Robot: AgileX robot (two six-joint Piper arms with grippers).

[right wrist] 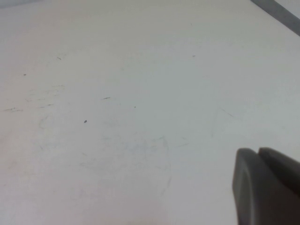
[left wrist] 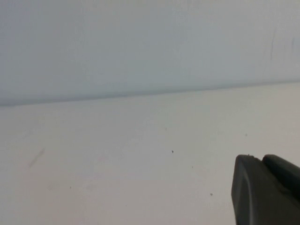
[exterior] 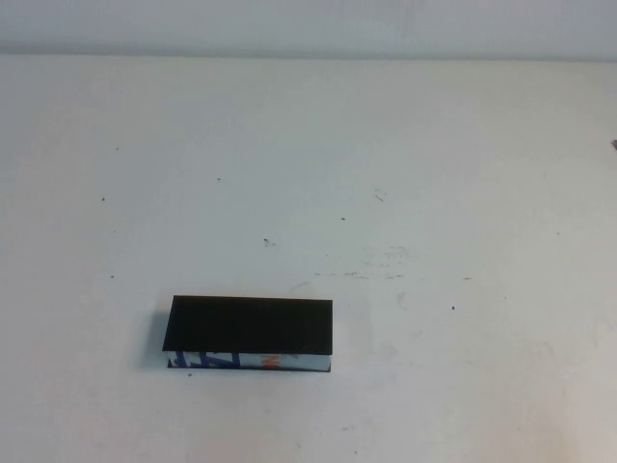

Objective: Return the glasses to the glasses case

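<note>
White tabletop (exterior: pixel 405 174) fills nearly the whole high view, marked with small dark specks and faint scuffs, and a pale wall runs along its far edge. On the near left part of this surface the glasses case (exterior: pixel 249 332) is seen lying flat, its black lid closed over the top and its white front edge, printed in blue and orange, turned toward the robot. The glasses are not seen anywhere on the table in this view. Neither arm is seen from above.

From the left wrist view, bare white table is shown running back to a pale wall, with a few specks on it. The left gripper (left wrist: pixel 265 192) is seen only as dark fingertips at one corner of the picture, held over the table with nothing between them. The two tips lie close against each other, so the jaws appear pressed together.

From the right wrist view, scuffed white table is shown, with a dark table edge at one corner. The right gripper (right wrist: pixel 266 187) appears as grey fingertips over bare table, likewise close together and holding nothing.
</note>
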